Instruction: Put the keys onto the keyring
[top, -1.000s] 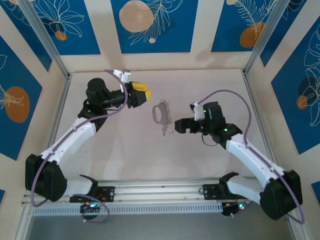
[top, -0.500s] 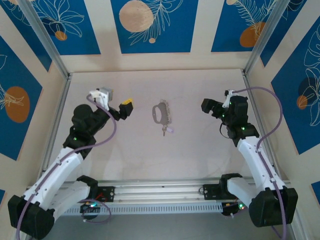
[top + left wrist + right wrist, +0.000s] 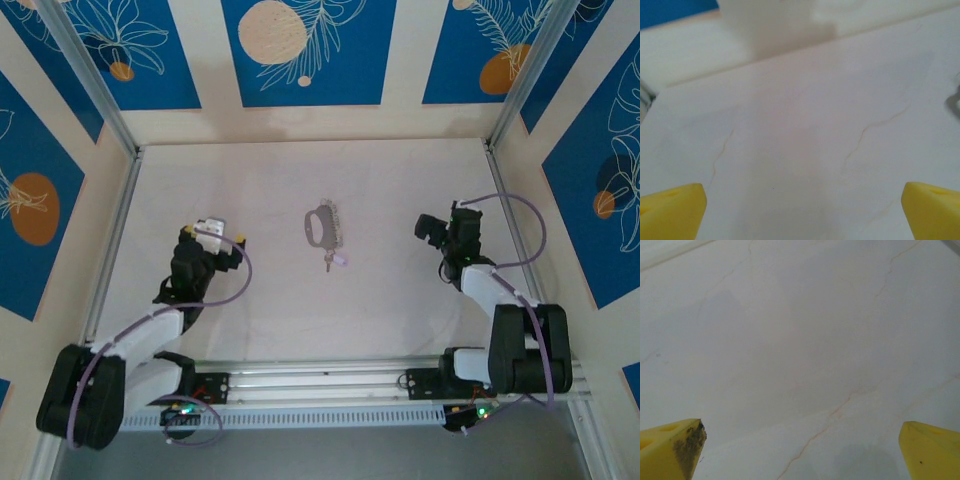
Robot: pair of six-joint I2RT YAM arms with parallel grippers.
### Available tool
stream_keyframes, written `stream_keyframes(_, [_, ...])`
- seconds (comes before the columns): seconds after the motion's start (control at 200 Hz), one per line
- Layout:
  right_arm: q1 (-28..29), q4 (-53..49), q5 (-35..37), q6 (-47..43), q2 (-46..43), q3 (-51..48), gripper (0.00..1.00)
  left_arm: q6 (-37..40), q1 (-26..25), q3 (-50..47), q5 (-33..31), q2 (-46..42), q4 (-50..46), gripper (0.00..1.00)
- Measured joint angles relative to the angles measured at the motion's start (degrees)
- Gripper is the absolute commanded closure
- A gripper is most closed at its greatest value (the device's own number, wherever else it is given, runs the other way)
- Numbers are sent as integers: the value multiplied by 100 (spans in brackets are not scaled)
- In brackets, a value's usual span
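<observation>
Grey keyring [image 3: 322, 225] lies mid-way across the table [image 3: 250, 180]. The tiny lilac-headed key [image 3: 337, 260] sits at its near end; whether it is threaded on is too small to tell. Left gripper [image 3: 802, 210] and right gripper [image 3: 800, 450] have fingers spread wide and empty, well apart from both.

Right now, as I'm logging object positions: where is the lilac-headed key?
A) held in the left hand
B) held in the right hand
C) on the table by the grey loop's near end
C: the key lies on the table right at the end of the keyring nearest the arm bases.
</observation>
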Motion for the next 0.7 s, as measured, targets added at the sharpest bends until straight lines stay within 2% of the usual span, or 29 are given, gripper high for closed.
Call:
stream_keyframes(0.195, [216,1606,-79,-592,710,-481,1,9,420,-173,20,988,944,0])
stream_keyframes(0.32, [295,2656,-396,-949,1228,-802,1,-85,728,-155,168,1655,1617,0])
stream_keyframes(0.495, [293,3156,-1027,-1257,1333,-933,1,-184,835,-66,435,2612,2229,0])
stream_keyframes(0.695, [-9,3163,-1679,-1290,1333,-798,1,-186,885,44,640,2671,2376,1])
